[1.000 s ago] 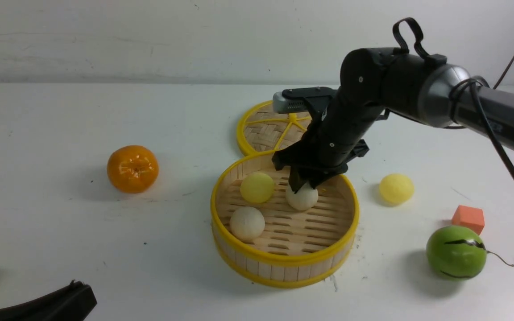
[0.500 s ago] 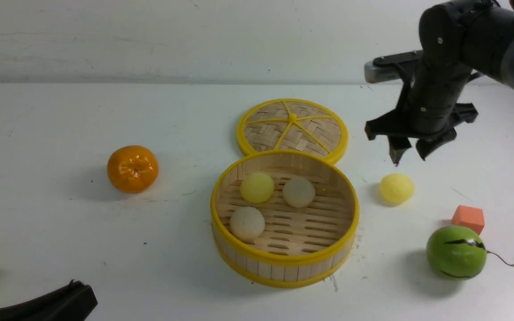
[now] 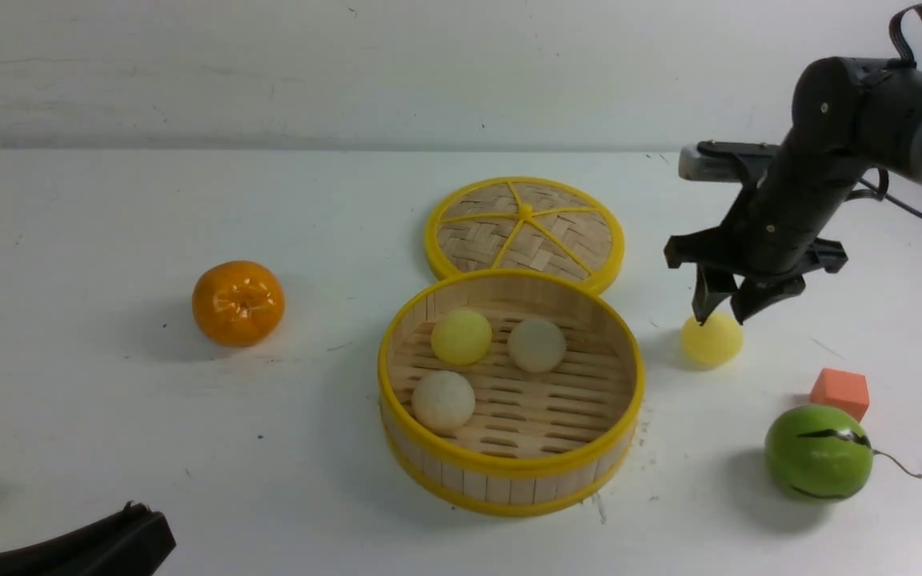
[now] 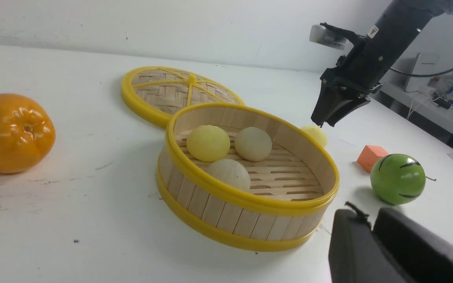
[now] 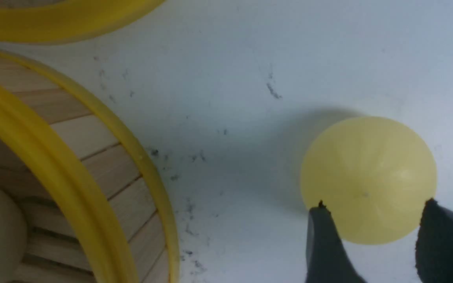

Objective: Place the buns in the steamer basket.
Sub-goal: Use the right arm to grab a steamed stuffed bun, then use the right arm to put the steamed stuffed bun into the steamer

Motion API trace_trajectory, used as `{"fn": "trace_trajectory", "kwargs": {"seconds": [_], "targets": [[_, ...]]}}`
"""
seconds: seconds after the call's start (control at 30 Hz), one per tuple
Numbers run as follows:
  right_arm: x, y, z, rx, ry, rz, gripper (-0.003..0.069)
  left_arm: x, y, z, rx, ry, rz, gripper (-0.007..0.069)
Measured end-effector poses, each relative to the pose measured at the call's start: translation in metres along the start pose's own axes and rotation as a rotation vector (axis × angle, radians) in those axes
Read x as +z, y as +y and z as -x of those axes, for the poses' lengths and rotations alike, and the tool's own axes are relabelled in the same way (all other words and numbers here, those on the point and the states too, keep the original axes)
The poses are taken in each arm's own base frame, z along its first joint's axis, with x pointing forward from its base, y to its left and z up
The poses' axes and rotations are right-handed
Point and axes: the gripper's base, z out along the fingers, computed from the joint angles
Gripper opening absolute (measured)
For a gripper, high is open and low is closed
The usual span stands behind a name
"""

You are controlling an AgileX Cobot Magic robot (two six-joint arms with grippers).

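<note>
The right jaws stand open, holding nothing, tips either side of the loose yellow bun on the surface, at 3 o'clock from the steamer basket. The left jaws are nearly shut.

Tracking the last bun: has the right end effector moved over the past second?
Yes. The right end effector swung from the steamer basket toward the robot's right, now open just above the yellow bun.

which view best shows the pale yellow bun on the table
Right wrist view: the pale yellow bun is close up between the right gripper's open fingertips. Front view shows it small; left wrist view, mostly hidden behind the bamboo steamer basket.
</note>
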Motion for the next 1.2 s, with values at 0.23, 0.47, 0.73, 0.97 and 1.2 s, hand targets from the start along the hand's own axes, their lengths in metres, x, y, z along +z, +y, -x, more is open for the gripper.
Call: {"fn": "trace_trajectory", "kwargs": {"seconds": [0.23, 0.47, 0.73, 0.97, 1.2], "targets": [[0.016, -0.002, 0.001, -0.012, 0.005, -0.023, 0.0321, 0.000, 0.000, 0.000, 0.000, 0.000, 0.000, 0.0077], [0.025, -0.004, 0.002, -0.010, 0.003, -0.024, 0.0281, 0.000, 0.000, 0.000, 0.000, 0.000, 0.000, 0.0078], [0.026, -0.004, 0.002, -0.016, 0.001, -0.027, 0.0127, 0.000, 0.000, 0.000, -0.001, 0.000, 0.000, 0.0085], [0.016, -0.005, 0.003, -0.062, -0.020, -0.048, 0.0001, 0.000, 0.000, 0.000, -0.002, 0.000, 0.000, 0.0092], [-0.029, 0.006, -0.001, -0.116, -0.044, -0.029, 0.0000, 0.000, 0.000, 0.000, -0.002, 0.000, 0.000, 0.0094]]}}
